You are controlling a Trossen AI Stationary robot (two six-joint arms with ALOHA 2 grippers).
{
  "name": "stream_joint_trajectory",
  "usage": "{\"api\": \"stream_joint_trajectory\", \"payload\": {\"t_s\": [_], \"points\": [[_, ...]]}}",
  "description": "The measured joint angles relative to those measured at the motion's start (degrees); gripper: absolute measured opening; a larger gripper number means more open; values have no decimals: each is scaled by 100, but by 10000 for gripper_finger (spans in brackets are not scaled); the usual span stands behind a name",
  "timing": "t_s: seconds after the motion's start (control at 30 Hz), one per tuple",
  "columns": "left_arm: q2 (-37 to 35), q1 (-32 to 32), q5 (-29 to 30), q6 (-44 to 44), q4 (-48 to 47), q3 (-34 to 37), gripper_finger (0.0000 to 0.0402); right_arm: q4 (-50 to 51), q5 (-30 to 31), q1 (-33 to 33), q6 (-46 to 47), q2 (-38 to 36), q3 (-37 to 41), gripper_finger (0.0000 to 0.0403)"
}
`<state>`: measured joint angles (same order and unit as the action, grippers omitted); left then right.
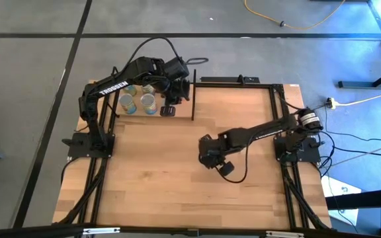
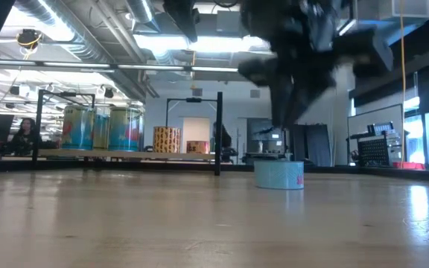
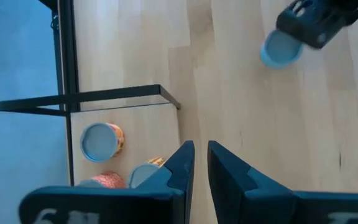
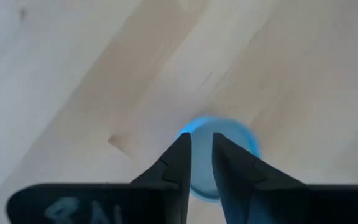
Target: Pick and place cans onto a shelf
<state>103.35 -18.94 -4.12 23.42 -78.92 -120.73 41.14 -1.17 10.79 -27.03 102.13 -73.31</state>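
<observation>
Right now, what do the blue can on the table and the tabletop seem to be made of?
Blue can: probably metal under a matte pale-blue printed label; its round top looks dull grey. Tabletop: light wood, joined in strips with visible grain and a slight sheen.

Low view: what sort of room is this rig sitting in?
Most likely a robotics lab or workshop in an open industrial-style space. The low view shows bare ceiling ducts with strip lights, a person seated at the far left, and equipment racks beyond the wooden table.
</observation>
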Motion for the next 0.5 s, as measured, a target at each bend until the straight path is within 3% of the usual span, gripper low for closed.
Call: {"api": "stream_joint_trajectory", "payload": {"t_s": [0.3, 0.5], "points": [[0, 0, -58, 833, -315, 2, 37, 1474, 7, 88, 431, -117, -1517, 68], [9, 117, -794, 1164, -301, 183, 37, 2452, 5, 296, 629, -392, -2729, 68]]}}
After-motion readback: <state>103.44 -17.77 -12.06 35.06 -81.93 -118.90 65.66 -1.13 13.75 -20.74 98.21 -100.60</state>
